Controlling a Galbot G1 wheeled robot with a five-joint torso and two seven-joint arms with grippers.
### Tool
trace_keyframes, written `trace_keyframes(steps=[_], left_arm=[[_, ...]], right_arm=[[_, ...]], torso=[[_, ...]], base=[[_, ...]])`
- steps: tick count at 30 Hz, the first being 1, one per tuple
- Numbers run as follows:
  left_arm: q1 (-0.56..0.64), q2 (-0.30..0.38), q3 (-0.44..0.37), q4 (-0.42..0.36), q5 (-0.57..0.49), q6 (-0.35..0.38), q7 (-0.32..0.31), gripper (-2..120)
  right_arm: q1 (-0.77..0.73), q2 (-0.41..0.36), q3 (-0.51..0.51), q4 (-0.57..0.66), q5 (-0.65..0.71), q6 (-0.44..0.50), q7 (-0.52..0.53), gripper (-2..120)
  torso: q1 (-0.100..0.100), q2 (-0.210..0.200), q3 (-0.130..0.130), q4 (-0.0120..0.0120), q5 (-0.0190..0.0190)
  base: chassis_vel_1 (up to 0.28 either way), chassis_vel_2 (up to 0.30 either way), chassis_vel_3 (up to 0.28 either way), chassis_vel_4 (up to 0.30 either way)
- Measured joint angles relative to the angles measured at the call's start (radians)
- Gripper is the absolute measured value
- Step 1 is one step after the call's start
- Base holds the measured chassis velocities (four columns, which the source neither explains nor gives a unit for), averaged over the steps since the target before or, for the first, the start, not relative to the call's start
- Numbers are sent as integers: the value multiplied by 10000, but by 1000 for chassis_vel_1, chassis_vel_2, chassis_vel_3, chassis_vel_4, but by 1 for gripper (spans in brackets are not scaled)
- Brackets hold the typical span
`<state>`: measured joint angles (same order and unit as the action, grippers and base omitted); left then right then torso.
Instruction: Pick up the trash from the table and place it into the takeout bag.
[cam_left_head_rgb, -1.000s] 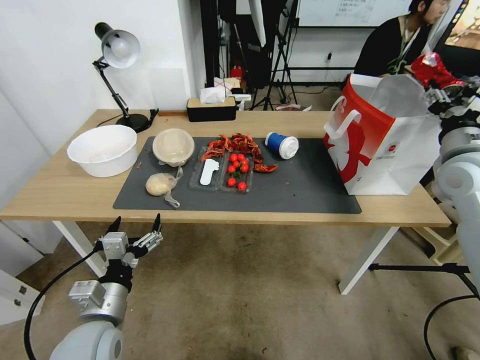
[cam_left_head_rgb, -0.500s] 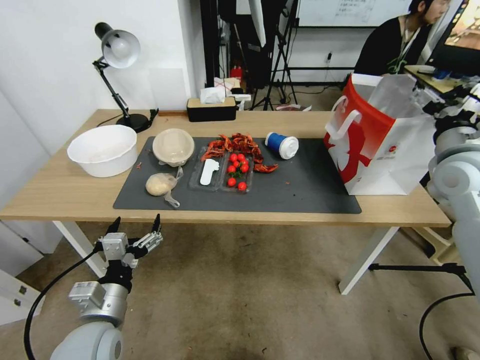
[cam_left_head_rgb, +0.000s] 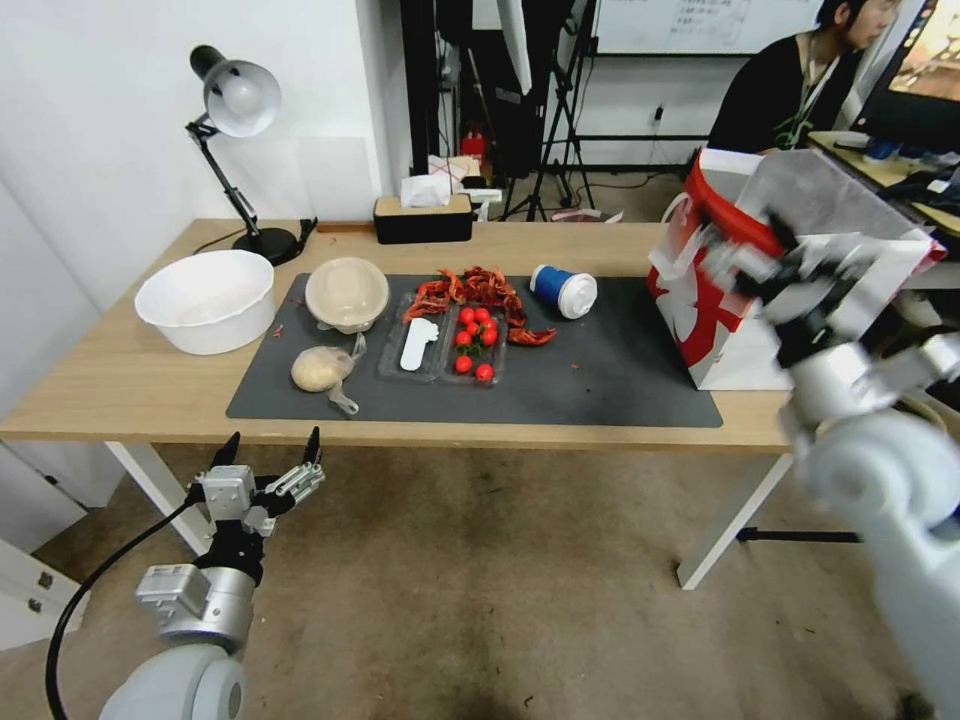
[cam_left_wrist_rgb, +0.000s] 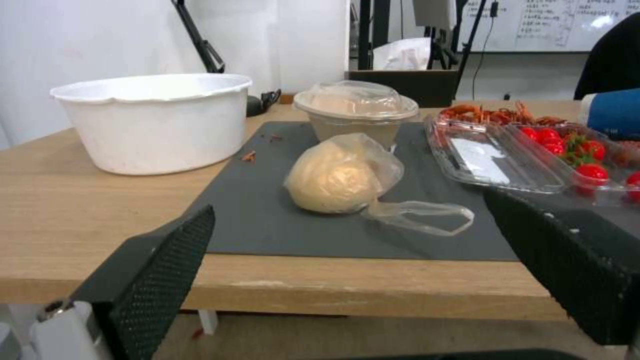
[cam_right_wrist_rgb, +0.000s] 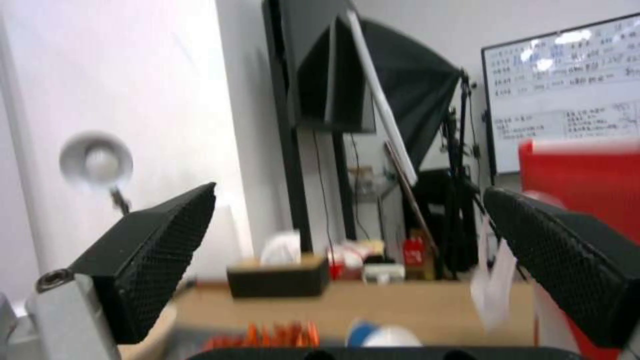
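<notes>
Nearest the camera in the head view, the left gripper (cam_left_head_rgb: 270, 452) is in front of the front edge of the table (cam_left_head_rgb: 120, 385), its two black fingers spread wide with nothing between them. From its wrist camera the small clear bag with beige lump (cam_left_wrist_rgb: 341, 176) lies straight ahead on the dark grey mat (cam_left_wrist_rgb: 260, 220), near the mat's front left corner. Just behind the bag stands the round beige lidded bowl (cam_left_head_rgb: 346, 292); beside both, to the right, lies the clear tray with cherry tomatoes (cam_left_head_rgb: 445, 345), which also holds a white utensil. Off the mat, at the table's left, stands the large white bowl (cam_left_head_rgb: 205, 300).

Farther back on the mat, red crayfish shells (cam_left_head_rgb: 475, 290) are heaped behind the tray, and the blue white-lidded cup (cam_left_head_rgb: 562, 290) lies on its side to their right, lid toward the right.

At the table's right end the takeout bag (cam_left_head_rgb: 725, 300) stands upright with its mouth open. The right gripper (cam_left_head_rgb: 800, 265), blurred, is in front of the bag's white side at its upper part; its wrist view shows both fingers wide apart and empty, with the bag's red wall (cam_right_wrist_rgb: 580, 180) close beside one finger.

At the far edge stand a black tissue box (cam_left_head_rgb: 422, 218) and a desk lamp (cam_left_head_rgb: 235, 130).
</notes>
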<state>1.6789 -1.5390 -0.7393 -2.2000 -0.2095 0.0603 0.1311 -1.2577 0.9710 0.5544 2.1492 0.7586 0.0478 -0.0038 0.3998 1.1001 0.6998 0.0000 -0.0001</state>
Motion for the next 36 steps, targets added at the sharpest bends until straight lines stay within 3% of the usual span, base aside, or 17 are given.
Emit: trace_keyframes(steps=[6, 14, 23, 36], left_arm=[[-19, 57, 18, 106, -31, -58, 8, 100], [-72, 107, 21, 244, -32, -169, 19, 100], [-134, 121, 64, 388, -38, -199, 20, 100], [-149, 135, 32, 441, -60, -229, 20, 100]], right_arm=[[-1906, 843, -489, 210, -2541, 499, 547, 100], [-3536, 1681, -1087, -108, -4363, 1376, 1640, 100], [-4000, 2062, -1395, -578, -5142, 1978, 2021, 100], [-3864, 2154, -1584, -854, -5326, 2091, 2056, 100]], torso=[[0, 0, 0, -1, 2], [0, 0, 0, -1, 0], [2, 0, 1, 0, 0], [2, -2, 1, 0, 1]], base=[[0, 0, 0, 0], [0, 0, 0, 0], [0, 0, 0, 0], [0, 0, 0, 0]])
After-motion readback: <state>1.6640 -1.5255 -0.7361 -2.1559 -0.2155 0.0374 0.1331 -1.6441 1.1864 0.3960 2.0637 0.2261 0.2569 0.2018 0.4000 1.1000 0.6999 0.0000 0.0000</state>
